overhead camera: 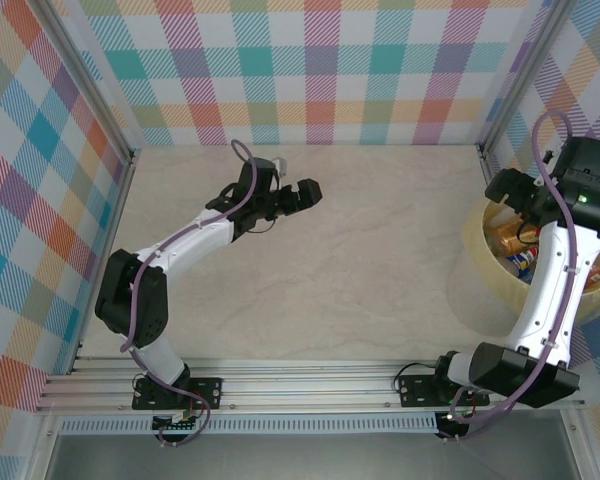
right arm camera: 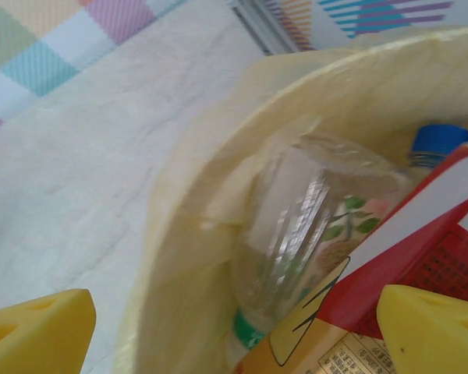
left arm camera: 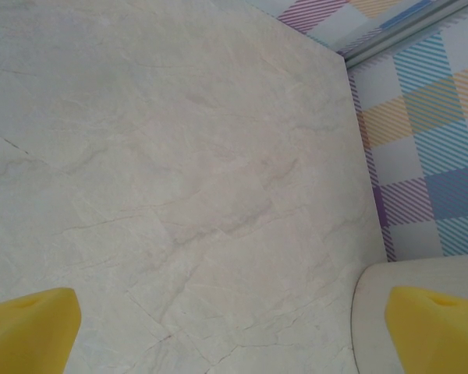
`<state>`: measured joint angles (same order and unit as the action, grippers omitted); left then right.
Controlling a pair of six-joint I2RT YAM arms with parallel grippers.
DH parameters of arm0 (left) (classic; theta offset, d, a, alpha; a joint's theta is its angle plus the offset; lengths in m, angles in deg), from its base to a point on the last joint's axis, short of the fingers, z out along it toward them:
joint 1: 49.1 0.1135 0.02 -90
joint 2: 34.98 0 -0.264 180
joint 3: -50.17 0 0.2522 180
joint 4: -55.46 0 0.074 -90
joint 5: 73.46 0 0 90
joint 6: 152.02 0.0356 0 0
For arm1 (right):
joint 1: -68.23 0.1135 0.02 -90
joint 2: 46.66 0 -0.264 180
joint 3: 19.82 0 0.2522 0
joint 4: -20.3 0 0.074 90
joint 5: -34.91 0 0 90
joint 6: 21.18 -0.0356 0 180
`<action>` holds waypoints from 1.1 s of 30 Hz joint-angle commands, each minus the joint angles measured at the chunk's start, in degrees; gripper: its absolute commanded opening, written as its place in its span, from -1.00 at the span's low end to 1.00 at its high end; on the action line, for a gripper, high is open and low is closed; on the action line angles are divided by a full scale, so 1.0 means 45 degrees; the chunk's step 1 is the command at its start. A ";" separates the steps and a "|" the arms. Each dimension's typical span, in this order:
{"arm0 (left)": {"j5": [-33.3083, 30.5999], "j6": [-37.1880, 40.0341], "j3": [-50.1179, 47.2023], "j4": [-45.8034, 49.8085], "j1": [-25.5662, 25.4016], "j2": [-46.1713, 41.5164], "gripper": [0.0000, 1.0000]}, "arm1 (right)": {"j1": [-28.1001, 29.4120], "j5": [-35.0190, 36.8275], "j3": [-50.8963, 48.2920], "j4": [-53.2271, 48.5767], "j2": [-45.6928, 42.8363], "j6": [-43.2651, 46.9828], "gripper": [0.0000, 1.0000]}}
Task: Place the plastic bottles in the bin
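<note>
The bin (overhead camera: 477, 265), a pale-yellow round tub, stands at the table's right edge with several plastic bottles (overhead camera: 515, 250) lying inside. My right gripper (overhead camera: 502, 192) hangs open over the bin's far-left rim. In the right wrist view this gripper (right arm camera: 234, 335) holds nothing. Below it a clear bottle (right arm camera: 296, 226) with a green cap rests against the bin wall (right arm camera: 187, 257), beside a red-and-orange printed package (right arm camera: 421, 265) and a blue cap (right arm camera: 441, 140). My left gripper (overhead camera: 295, 180) is open over the bare middle of the table, and its wrist view (left arm camera: 234, 335) shows only tabletop between its fingers.
Plaid walls with metal corner posts (overhead camera: 130, 160) close in the table on three sides. The pale bin rim (left arm camera: 370, 319) reaches into the lower right of the left wrist view. A metal rail (overhead camera: 310, 385) carries both arm bases at the near edge.
</note>
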<state>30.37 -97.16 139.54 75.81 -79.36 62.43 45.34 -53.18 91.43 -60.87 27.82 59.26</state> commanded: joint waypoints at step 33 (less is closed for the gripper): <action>-1.0648 0.0394 -0.1445 0.5193 0.0265 -0.4967 1.00 | 0.6795 -0.5441 -0.2507 0.7881 -0.0560 0.0742 0.99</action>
<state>-4.12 -93.75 134.78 91.17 -79.05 42.56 73.42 -69.50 83.67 -37.47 24.25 61.51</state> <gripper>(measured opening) 0.999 0.995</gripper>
